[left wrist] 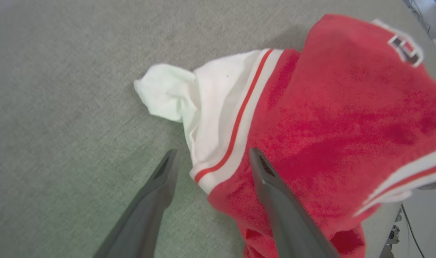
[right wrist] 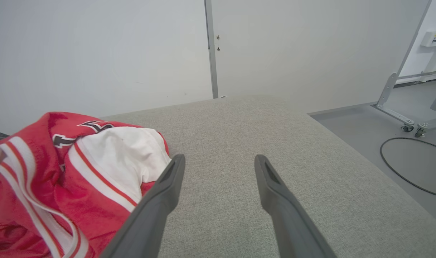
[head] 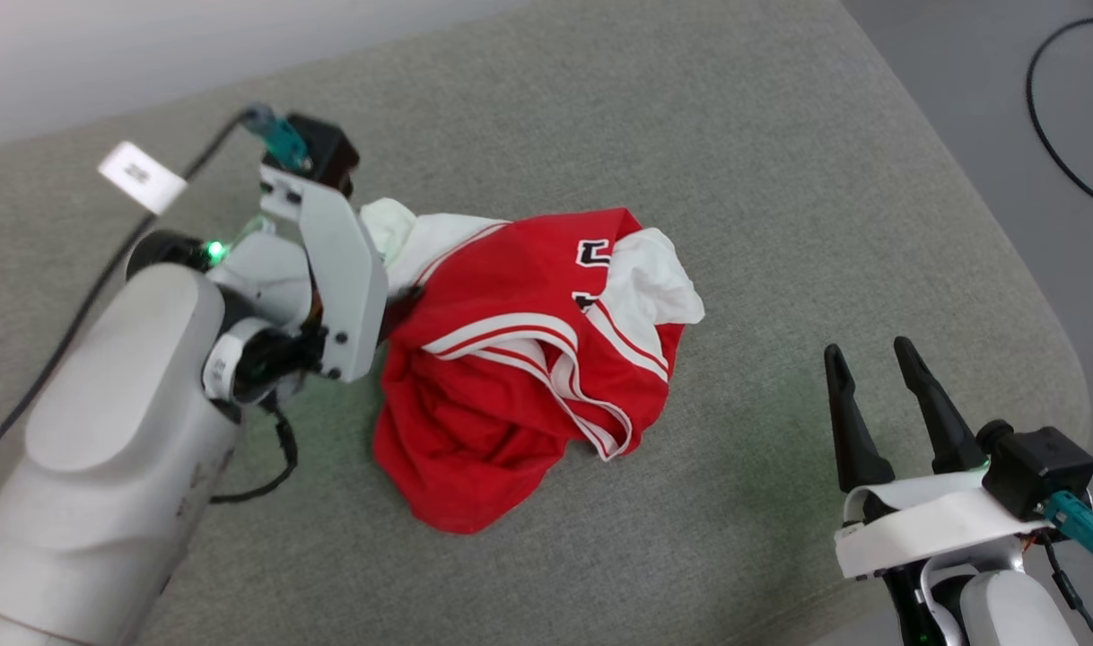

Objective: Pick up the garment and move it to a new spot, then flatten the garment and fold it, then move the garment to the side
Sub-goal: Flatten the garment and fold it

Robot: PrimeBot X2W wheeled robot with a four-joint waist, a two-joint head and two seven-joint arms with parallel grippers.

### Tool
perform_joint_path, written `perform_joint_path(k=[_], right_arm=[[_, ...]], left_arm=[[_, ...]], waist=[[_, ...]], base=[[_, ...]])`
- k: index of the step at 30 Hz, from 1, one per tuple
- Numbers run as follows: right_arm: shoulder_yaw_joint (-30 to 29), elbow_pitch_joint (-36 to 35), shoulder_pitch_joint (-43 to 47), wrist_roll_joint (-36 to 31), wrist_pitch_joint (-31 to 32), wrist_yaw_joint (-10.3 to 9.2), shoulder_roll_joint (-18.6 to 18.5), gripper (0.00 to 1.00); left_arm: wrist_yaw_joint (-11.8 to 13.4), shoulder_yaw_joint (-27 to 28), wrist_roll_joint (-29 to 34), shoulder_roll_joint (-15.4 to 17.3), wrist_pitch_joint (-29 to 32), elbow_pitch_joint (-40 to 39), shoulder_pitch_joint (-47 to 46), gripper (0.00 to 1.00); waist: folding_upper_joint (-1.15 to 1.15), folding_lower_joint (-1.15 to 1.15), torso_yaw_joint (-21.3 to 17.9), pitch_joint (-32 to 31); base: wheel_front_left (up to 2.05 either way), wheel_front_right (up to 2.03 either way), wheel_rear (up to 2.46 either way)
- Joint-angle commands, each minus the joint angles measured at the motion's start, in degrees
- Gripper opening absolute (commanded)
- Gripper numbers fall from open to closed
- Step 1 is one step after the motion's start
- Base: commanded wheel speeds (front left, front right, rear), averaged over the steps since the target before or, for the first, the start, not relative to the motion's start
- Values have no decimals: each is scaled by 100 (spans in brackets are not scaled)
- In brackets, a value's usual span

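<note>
Folds of the red basketball-style jersey [head: 484, 431], with white sleeves, striped trim and black lettering, lay heaped near the middle of the grey fabric-covered tabletop [head: 780, 179]. The left hand [left wrist: 212, 154] was spread wide at the heap's left edge, straddling the striped border of a white sleeve without closing on it. The right hand [head: 870, 350], likewise spread and empty, hovered over bare grey, apart to the right.

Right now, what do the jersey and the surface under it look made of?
Jersey: soft knit fabric, possibly polyester, mostly matte; it crumples in loose folds. Surface: grey woven upholstery cloth, matte; fine weave grain shows, and the rounded edges suggest padding.
</note>
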Motion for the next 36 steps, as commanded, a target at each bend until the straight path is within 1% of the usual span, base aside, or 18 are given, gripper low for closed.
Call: perform_joint_path(k=[1, 8, 11, 12, 13, 14, 15, 17, 20, 22, 25, 30, 36], right_arm=[[33, 33, -103, 67, -55, -4, 21, 100], [63, 174, -200, 124, -117, -4, 21, 100], [67, 218, -229, 155, -141, -4, 21, 100], [76, 224, -248, 157, -135, -4, 20, 100], [82, 233, -264, 159, -141, -4, 20, 100], [87, 243, -280, 172, -144, -4, 21, 100], [83, 251, -291, 172, -150, -4, 19, 100], [66, 264, -295, 177, -159, -4, 20, 100], [42, 280, -290, 156, -173, -4, 20, 100], [7, 275, -283, 123, -173, -4, 20, 100], [-65, 257, -250, 70, -144, -4, 19, 100], [-213, 178, -149, -57, -42, -4, 19, 100], [-377, -12, -12, -258, 170, -4, 8, 100]], left_arm=[[47, -81, 114, 79, 103, 59, 48, 100], [316, -337, 166, 153, 745, 222, 209, 100], [376, -334, 45, 73, 855, 159, 299, 100], [406, -323, -4, 45, 884, 154, 322, 69], [418, -313, -42, 23, 910, 150, 345, 44], [414, -306, -86, -4, 922, 133, 372, 16], [425, -268, -155, -43, 904, 132, 405, 0], [469, -215, -283, -113, 944, 156, 438, 0], [525, -156, -334, -123, 911, 152, 412, 0], [509, -133, -271, -89, 827, 114, 327, 0], [576, -64, -251, -33, 769, 85, 241, 0], [706, 115, -320, 84, 653, -15, 263, 0], [838, 359, -421, 312, 471, -258, 504, 0]], waist=[[-1, 0, -97, 111], [-1, 0, -72, 134], [-1, 0, -46, 145], [-1, 0, -38, 148], [-1, 0, -28, 152], [-1, 0, -23, 156], [-1, 0, -14, 161], [-1, 0, 11, 164], [-1, 0, 53, 159], [-1, 0, 105, 143], [-1, 0, 216, 82], [-1, 0, 545, -93], [-1, 0, 1061, -337]], base=[[0, 0, 0], [0, 0, 0], [0, 0, 0], [0, 0, 0], [0, 0, 0], [0, 0, 0], [0, 0, 0], [0, 0, 0], [0, 0, 0], [0, 0, 0], [0, 0, 0], [0, 0, 0], [0, 0, 0]])
